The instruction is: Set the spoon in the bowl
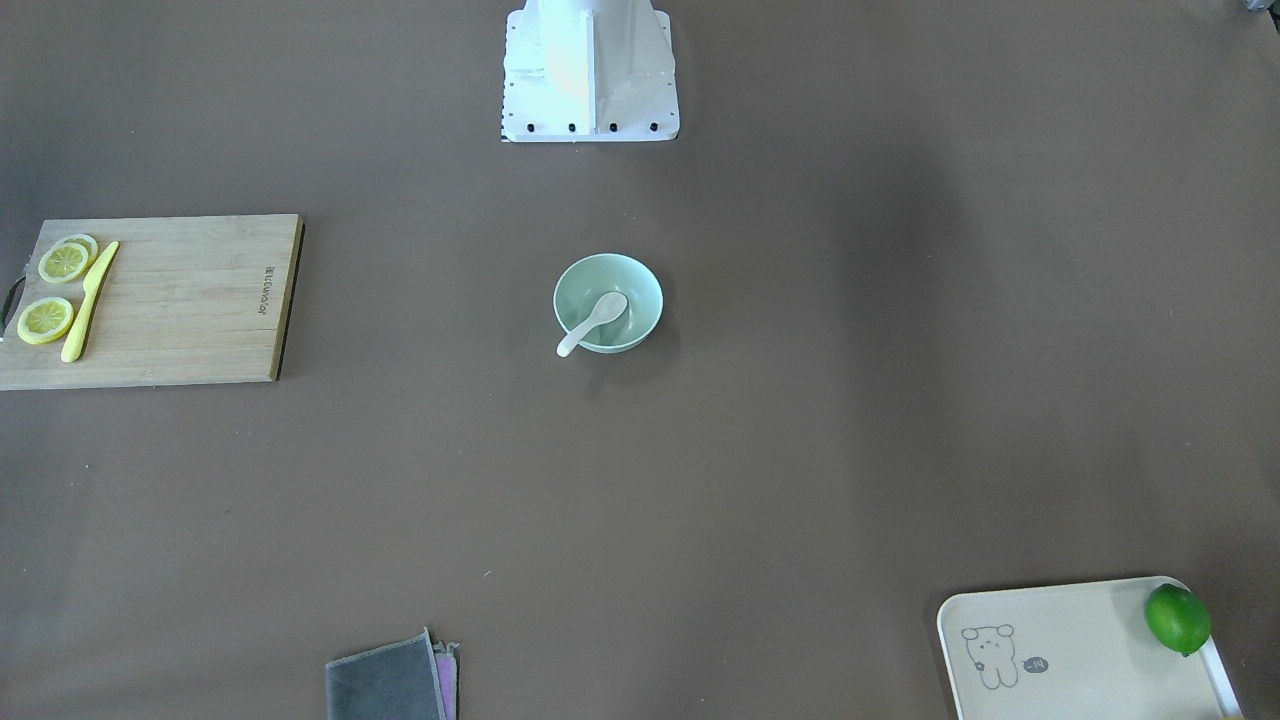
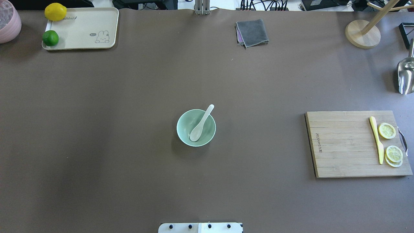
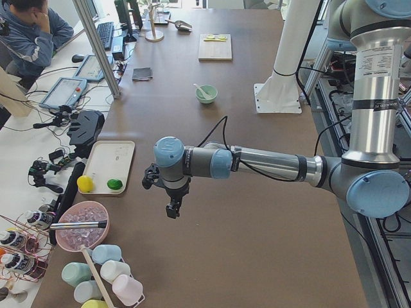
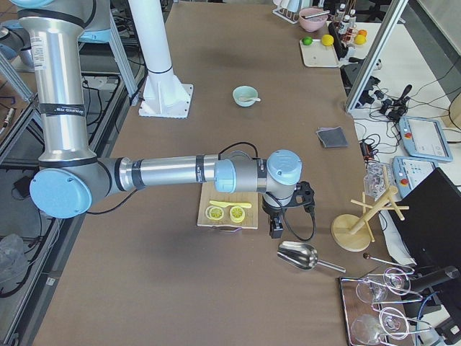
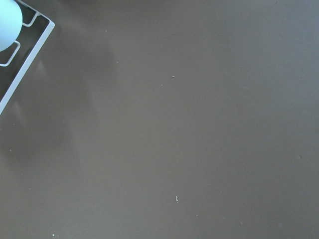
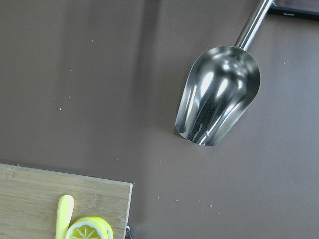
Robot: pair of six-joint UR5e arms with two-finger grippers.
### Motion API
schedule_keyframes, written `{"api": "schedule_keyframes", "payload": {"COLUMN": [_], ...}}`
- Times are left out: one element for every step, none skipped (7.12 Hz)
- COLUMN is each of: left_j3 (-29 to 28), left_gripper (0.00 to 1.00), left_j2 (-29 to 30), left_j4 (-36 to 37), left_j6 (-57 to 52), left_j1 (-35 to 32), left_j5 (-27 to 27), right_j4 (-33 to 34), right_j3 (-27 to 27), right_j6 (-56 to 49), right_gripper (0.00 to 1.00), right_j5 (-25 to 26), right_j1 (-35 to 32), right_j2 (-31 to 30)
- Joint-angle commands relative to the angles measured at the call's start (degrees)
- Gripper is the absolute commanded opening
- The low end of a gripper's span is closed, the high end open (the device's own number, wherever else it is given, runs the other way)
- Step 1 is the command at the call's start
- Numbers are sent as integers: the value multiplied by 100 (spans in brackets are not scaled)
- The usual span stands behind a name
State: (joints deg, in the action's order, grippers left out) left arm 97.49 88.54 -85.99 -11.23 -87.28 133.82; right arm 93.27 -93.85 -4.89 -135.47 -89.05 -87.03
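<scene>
The pale mint-green bowl (image 1: 640, 295) stands upright in the middle of the table. The white spoon (image 1: 596, 319) lies in it, scoop down inside and handle resting over the rim. Both also show in the overhead view, bowl (image 2: 185, 125) and spoon (image 2: 201, 125). My left gripper (image 3: 172, 208) hangs over bare table far from the bowl, seen only in the exterior left view. My right gripper (image 4: 276, 229) hangs beside the cutting board near a metal scoop, seen only in the exterior right view. I cannot tell whether either is open or shut. Neither holds anything I can see.
A wooden cutting board (image 2: 343, 144) with lemon slices and a yellow knife (image 2: 376, 139) lies at the right. A cream tray (image 2: 84, 30) holds a lime and a lemon at far left. A grey cloth (image 2: 252, 32), a metal scoop (image 6: 219, 94) and a wooden stand (image 2: 362, 34) lie at the far side.
</scene>
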Motion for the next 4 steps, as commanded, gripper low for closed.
{"api": "schedule_keyframes", "payload": {"left_j3": [-196, -187, -169, -169], "left_gripper": [98, 98, 98, 98], "left_j2": [31, 40, 66, 110], "left_j4": [-5, -5, -5, -5], "left_j6": [6, 6, -2, -2], "left_j1": [-35, -44, -44, -44], "left_j5": [3, 4, 4, 4], "right_j4": [-2, -2, -11, -19], "right_j3": [7, 7, 7, -1], "right_j6": [5, 14, -3, 5], "right_gripper": [100, 100, 100, 100], "right_j5": [3, 3, -6, 12], "right_j1": [-8, -8, -8, -8], "right_j2": [19, 37, 37, 28]}}
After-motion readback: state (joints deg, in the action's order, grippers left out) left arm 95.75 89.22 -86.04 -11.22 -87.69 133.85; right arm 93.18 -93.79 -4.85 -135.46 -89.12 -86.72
